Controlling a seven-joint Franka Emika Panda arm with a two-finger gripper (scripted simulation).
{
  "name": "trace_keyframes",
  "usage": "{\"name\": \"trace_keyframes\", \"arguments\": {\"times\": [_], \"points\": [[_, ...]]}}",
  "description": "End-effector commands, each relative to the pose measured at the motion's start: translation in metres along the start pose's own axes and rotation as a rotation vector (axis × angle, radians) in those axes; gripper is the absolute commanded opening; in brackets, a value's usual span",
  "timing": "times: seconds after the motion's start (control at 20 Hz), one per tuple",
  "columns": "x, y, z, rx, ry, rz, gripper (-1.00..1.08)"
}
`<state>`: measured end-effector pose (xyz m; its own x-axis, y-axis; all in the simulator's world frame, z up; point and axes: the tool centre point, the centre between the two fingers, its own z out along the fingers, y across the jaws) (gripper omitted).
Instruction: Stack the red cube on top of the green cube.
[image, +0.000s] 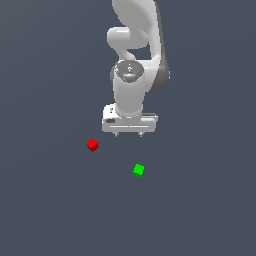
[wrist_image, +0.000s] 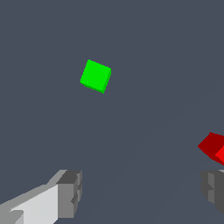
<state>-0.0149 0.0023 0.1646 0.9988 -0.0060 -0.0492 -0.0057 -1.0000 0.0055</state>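
The red cube (image: 92, 145) rests on the dark floor at the exterior view's left, and the green cube (image: 139, 170) sits apart from it, lower and to the right. My gripper (image: 128, 135) hangs above the floor behind both cubes, fingers spread open and holding nothing. In the wrist view the green cube (wrist_image: 96, 76) lies ahead of the gripper (wrist_image: 142, 192), while the red cube (wrist_image: 213, 147) shows partly at the frame's edge, close to one fingertip (wrist_image: 212, 188).
A flat dark grey floor (image: 200, 210) spreads all around. The white arm (image: 132, 60) rises behind the gripper at the top of the exterior view.
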Motion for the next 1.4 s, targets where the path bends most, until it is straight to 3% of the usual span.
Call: {"name": "trace_keyframes", "arguments": {"times": [0.0, 0.4, 1.0, 1.35], "points": [[0.0, 0.0, 0.0, 0.0, 0.0, 0.0, 1.0], [0.005, 0.026, 0.013, 0.002, 0.006, 0.099, 1.0], [-0.009, 0.15, 0.075, 0.015, 0.036, 0.562, 1.0], [-0.026, 0.185, 0.095, 0.021, 0.045, 0.708, 1.0]]}}
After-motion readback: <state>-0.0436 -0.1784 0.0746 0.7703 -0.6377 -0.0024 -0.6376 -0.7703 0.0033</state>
